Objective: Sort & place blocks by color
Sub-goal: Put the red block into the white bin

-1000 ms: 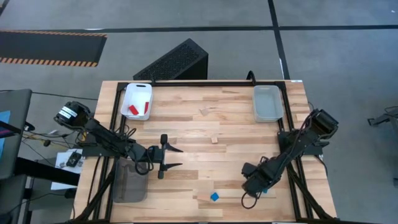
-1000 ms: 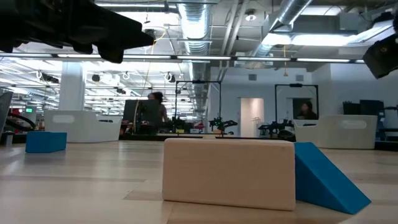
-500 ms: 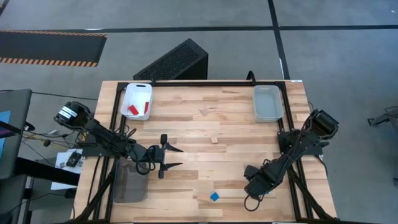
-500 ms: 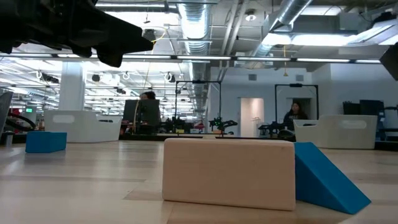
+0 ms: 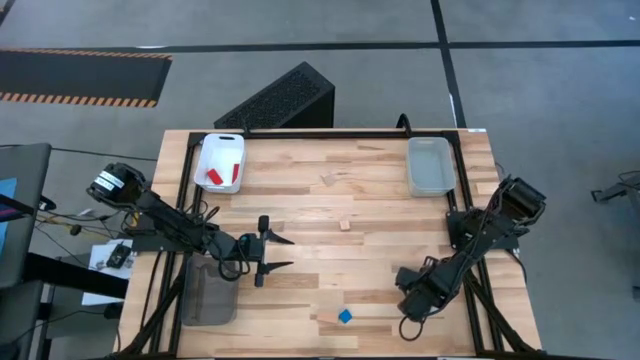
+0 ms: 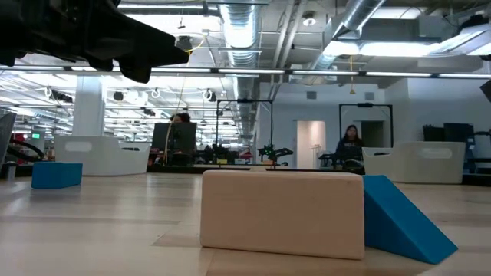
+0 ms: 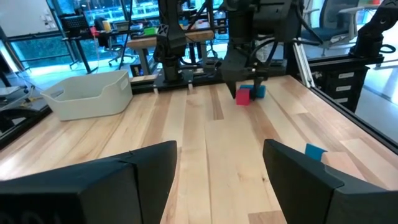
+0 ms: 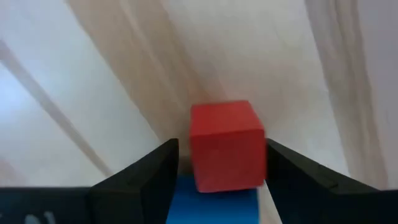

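Your right hand [image 8: 217, 168] stands open, straddling the red cube [image 8: 225, 144] centred between its fingers, lower-middle frame.

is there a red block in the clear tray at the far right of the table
No. The clear tray looks empty; the red pieces lie in the white tray on the far left.
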